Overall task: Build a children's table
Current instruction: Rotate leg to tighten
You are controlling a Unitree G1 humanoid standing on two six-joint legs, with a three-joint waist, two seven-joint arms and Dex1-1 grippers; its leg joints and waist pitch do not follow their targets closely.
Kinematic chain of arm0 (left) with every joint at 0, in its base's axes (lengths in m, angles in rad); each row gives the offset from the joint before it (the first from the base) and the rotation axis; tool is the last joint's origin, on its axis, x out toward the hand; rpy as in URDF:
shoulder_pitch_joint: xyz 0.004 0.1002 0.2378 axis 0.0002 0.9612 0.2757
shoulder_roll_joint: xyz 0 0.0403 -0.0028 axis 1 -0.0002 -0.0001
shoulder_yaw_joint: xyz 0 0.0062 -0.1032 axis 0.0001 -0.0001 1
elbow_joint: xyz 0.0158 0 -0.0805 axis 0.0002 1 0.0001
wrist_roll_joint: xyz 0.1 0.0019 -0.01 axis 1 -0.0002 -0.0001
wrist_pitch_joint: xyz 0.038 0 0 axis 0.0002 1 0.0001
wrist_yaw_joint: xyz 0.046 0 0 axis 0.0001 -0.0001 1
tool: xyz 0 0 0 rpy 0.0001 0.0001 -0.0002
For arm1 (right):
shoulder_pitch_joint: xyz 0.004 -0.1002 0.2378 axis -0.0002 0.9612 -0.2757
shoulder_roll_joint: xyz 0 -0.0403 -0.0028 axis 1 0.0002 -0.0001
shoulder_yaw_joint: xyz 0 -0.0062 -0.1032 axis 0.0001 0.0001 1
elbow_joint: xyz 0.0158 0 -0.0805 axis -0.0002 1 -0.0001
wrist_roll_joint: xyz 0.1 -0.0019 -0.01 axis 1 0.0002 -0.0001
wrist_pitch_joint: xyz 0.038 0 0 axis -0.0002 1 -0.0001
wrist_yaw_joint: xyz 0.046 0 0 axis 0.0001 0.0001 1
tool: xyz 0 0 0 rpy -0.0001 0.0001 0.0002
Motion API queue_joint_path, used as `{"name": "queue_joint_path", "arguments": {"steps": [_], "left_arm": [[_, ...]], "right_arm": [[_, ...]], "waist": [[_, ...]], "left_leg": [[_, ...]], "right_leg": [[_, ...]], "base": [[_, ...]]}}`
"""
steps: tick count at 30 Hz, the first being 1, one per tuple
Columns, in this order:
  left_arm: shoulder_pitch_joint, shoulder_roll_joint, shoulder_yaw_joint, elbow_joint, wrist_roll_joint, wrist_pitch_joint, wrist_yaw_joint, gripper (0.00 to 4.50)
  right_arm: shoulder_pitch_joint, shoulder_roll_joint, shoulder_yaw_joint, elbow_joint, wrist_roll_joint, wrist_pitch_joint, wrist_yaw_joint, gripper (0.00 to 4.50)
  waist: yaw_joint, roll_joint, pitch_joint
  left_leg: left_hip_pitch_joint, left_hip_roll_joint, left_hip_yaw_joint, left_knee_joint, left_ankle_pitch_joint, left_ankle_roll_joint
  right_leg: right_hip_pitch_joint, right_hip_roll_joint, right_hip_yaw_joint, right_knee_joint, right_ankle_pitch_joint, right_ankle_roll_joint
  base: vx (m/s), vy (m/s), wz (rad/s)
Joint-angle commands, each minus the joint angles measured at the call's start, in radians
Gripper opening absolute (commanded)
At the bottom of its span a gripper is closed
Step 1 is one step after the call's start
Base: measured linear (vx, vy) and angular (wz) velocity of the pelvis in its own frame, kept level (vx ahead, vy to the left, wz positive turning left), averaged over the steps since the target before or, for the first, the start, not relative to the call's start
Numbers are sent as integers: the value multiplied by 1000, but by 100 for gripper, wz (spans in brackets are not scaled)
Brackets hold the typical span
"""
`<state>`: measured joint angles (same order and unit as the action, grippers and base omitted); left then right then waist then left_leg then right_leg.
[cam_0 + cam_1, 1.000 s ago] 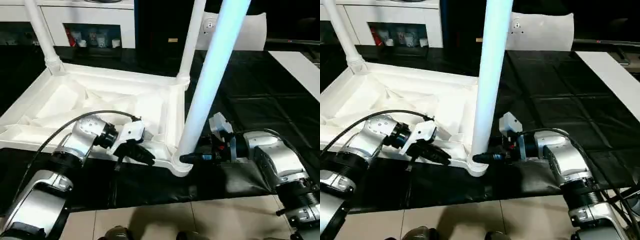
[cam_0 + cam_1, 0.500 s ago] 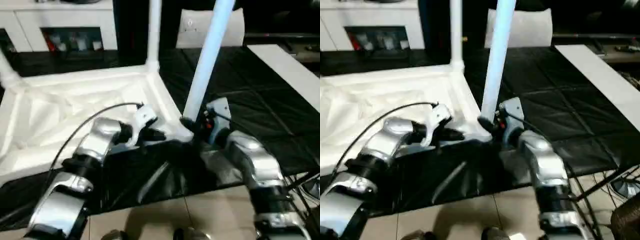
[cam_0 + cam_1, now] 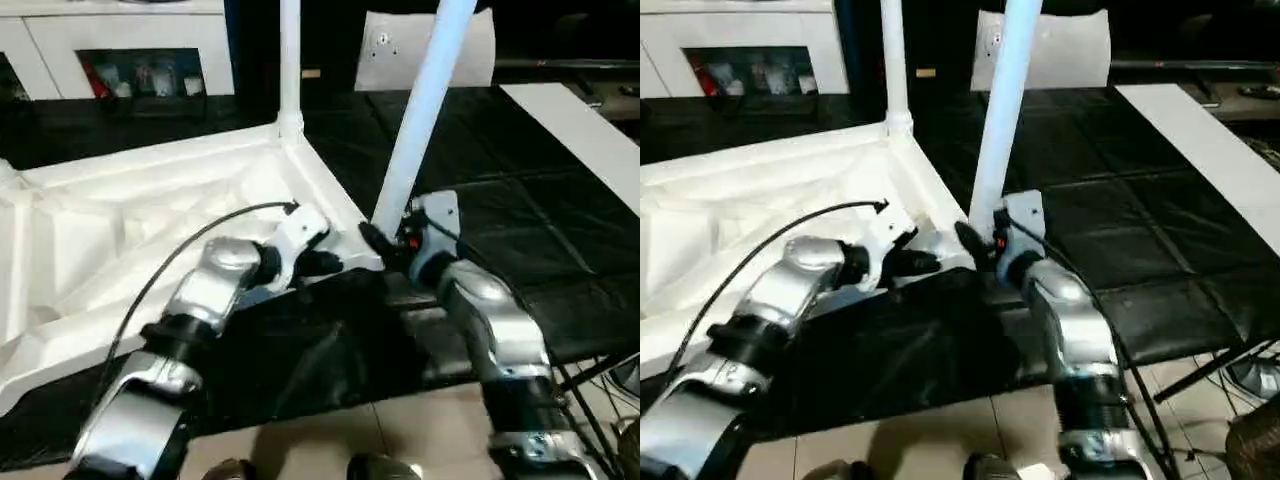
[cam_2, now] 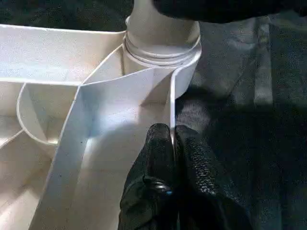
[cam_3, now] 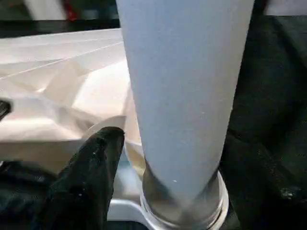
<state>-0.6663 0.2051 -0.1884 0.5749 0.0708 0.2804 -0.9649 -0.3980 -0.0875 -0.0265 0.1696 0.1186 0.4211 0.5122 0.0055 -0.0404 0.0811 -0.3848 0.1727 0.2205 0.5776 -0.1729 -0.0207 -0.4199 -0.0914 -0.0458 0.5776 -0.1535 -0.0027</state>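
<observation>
The left gripper is pinched tight on the thin side rim of the children's table, one black finger inside the wall and the other outside it. The right gripper straddles the base of the near leg, its fingers apart on either side of the tube; whether they press on it, I cannot tell.

The black mat is the biggest thing here, covering the work surface. On it the table lies upside down, ribbed underside up, spreading from the centre of the head view out toward nine o'clock. I count two legs clearly standing in corner sockets: the near one, rising toward one o'clock from the corner at the centre, and a second leg upright at the far corner, around twelve o'clock. A white cabinet sits at eleven o'clock, and one flat whitish panel lies at one o'clock behind the near leg.
</observation>
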Motion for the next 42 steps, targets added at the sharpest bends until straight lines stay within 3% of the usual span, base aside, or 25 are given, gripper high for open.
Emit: {"name": "queue_joint_path", "arguments": {"steps": [1,5,8,11,14,17,18,20,26,31,40,42], "left_arm": [[2,-10,-14,-32,-54,-74,-46,0],[18,64,-41,-32,-71,-129,-204,0],[17,86,-53,-25,-66,-152,-249,0],[12,112,-69,-8,-55,-182,-294,0],[-1,167,-98,18,-68,-244,-454,0],[-8,180,-108,29,-70,-263,-494,0],[-14,187,-115,40,-66,-280,-514,0],[-20,192,-121,49,-61,-295,-528,0],[-40,205,-140,76,-58,-331,-579,0],[-57,206,-146,101,-60,-363,-608,0],[-57,206,-150,110,-62,-377,-616,0],[-57,206,-150,112,-62,-379,-619,0]], "right_arm": [[16,-1,105,-36,55,1,132,360],[32,-139,101,-54,73,-36,318,400],[31,-174,100,-53,82,-40,369,435],[26,-214,102,-46,91,-44,422,448],[5,-303,124,-4,89,-83,554,448],[-4,-326,135,12,91,-106,597,448],[-8,-338,143,17,97,-115,627,448],[-10,-346,149,21,103,-124,655,448],[-15,-375,174,40,130,-127,767,387],[-29,-394,208,69,128,-149,833,349],[-39,-390,214,88,133,-159,856,289],[-42,-390,216,93,135,-163,860,255]], "waist": [[6,-3,-69],[7,-1,-67],[4,1,-68],[7,0,-68],[18,2,-67],[30,2,-66],[31,-4,-69],[38,1,-69],[56,-4,-74],[59,-7,-75],[63,-8,-77],[64,-9,-77]], "left_leg": [[19,54,-33,-63,-191,71],[22,57,-34,-63,-204,68],[25,62,-34,-65,-209,64],[27,61,-33,-64,-217,58],[31,62,-32,-64,-237,49],[34,64,-30,-64,-246,34],[35,65,-30,-64,-244,34],[34,67,-29,-65,-230,32],[32,68,-27,-59,-218,37],[31,68,-28,-57,-229,30],[31,68,-29,-57,-228,25],[30,68,-28,-56,-225,26]], "right_leg": [[47,-55,41,-62,-232,-208],[46,-55,39,-64,-260,-213],[43,-53,40,-58,-238,-230],[43,-54,40,-59,-241,-238],[43,-58,42,-61,-273,-231],[40,-58,41,-61,-289,-232],[42,-56,40,-60,-288,-232],[41,-57,40,-54,-264,-236],[46,-61,39,-48,-246,-250],[44,-62,39,-50,-286,-240],[43,-62,38,-49,-298,-235],[43,-62,38,-48,-296,-235]], "base": [[0,0,0],[0,0,0],[0,0,0],[0,0,0],[0,0,0],[0,0,0],[0,0,0],[0,0,0],[0,0,0],[0,0,0],[0,0,0],[0,0,0]]}}
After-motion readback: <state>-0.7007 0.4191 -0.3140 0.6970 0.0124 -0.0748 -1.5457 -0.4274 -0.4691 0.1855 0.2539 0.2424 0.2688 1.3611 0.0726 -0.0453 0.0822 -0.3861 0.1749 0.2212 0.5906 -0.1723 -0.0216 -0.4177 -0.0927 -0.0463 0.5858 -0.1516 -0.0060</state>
